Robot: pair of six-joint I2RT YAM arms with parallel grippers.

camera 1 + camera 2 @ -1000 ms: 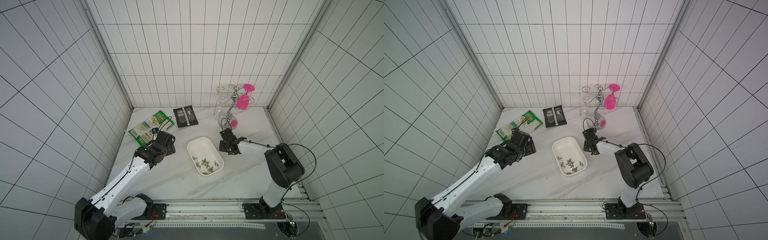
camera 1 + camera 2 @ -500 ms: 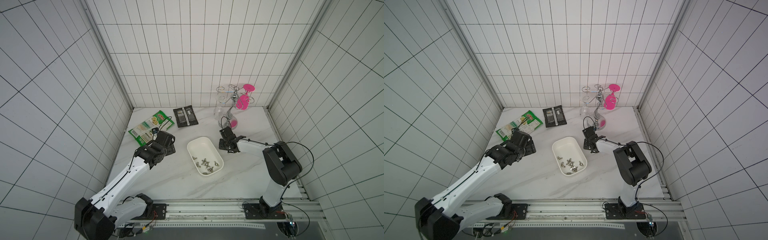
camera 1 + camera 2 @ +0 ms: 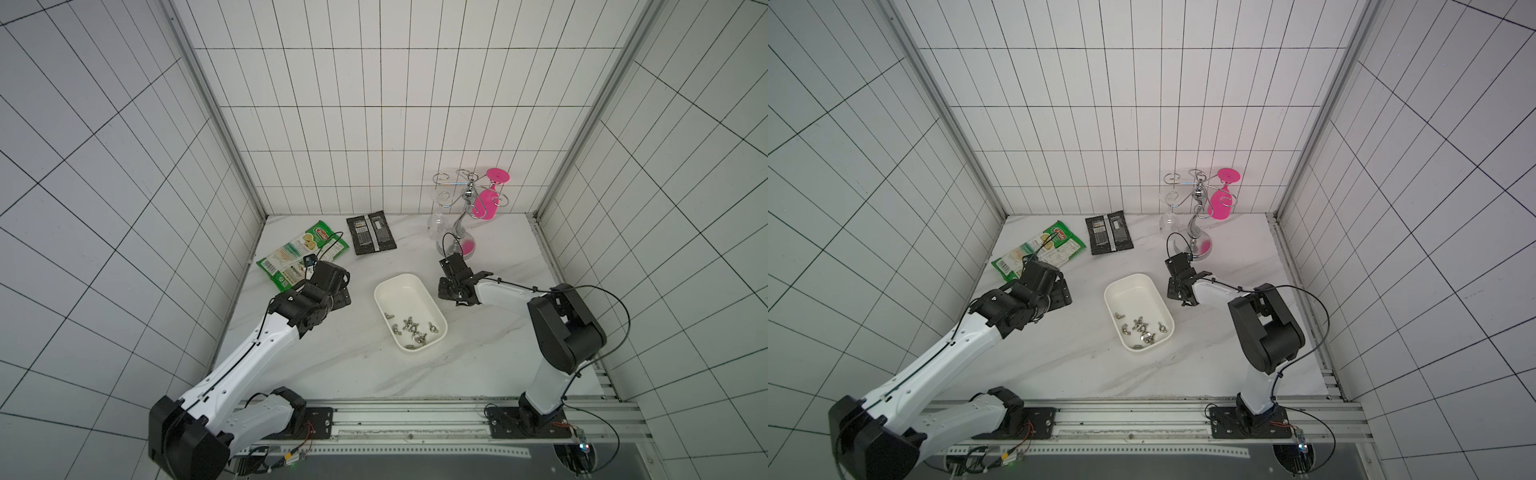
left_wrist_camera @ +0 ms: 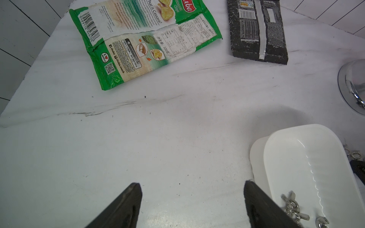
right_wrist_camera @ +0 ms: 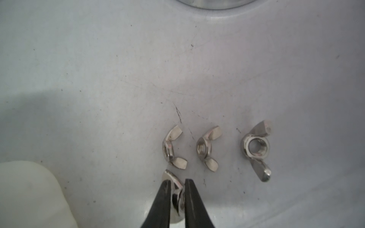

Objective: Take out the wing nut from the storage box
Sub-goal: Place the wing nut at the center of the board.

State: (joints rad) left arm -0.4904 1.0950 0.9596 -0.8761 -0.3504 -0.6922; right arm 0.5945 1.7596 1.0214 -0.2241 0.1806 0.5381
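Note:
The white storage box [image 3: 409, 276] [image 3: 1127, 278] [image 4: 296, 128] lies mid-table with several wing nuts [image 3: 409, 328] [image 3: 1142, 326] at its near end. My right gripper [image 5: 177, 181] [image 3: 446, 293] is down at the table just right of the box. Its jaws are opening around a wing nut [image 5: 169, 176], one wing of which sticks out past the tips. Three more wing nuts [image 5: 207, 151] lie in a row on the table just beyond it. My left gripper [image 4: 192, 184] [image 3: 338, 296] hovers open and empty left of the box.
A green snack packet [image 3: 301, 253] and a black packet [image 3: 372, 232] lie at the back left. A chrome glass rack [image 3: 461, 212] holding a pink glass [image 3: 486, 203] stands at the back, its base [image 5: 213, 3] close beyond the right gripper.
The right arm has shifted only slightly beside the box. The left arm has not moved.

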